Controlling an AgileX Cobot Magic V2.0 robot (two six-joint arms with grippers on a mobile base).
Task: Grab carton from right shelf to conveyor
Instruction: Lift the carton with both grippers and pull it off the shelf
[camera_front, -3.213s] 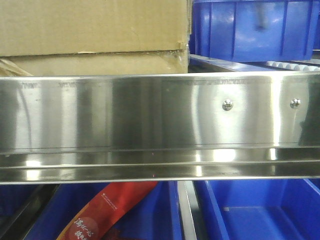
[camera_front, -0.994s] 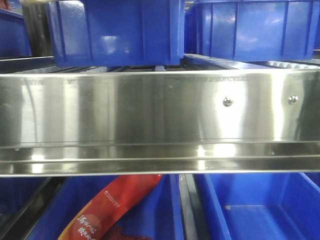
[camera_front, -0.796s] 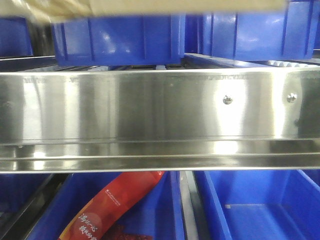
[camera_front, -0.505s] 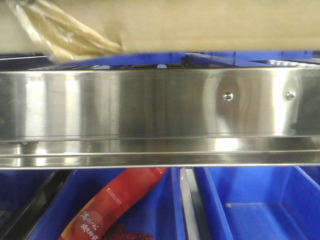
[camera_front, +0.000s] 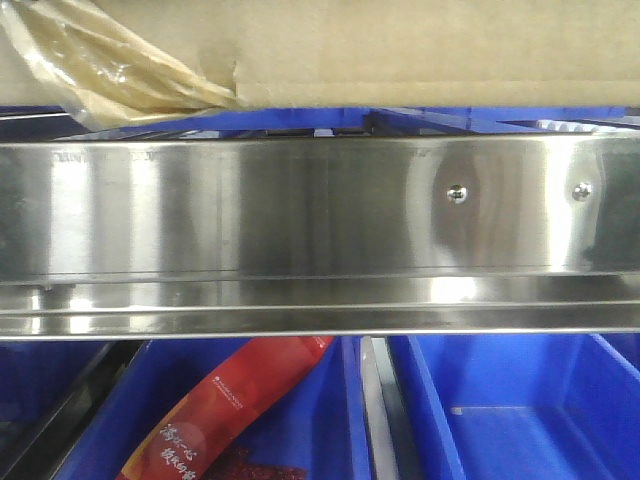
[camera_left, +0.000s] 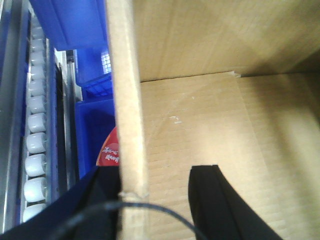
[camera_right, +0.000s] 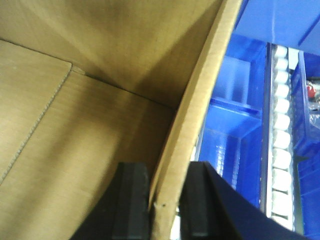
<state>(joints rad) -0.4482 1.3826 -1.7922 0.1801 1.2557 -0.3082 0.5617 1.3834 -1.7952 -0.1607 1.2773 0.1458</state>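
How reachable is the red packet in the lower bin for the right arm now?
Probably not: the right gripper is clamped on the carton wall, and the shelf's steel rail partly screens the red packet.

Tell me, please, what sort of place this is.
Probably a warehouse or order-picking station: a polished steel shelf fitted with white rollers, rows of blue plastic bins, and a brown cardboard carton.

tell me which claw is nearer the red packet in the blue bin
Left. The left claw straddles the carton at its left wall, with the red packet showing just outside that wall. The right claw pinches the opposite wall, across the carton.
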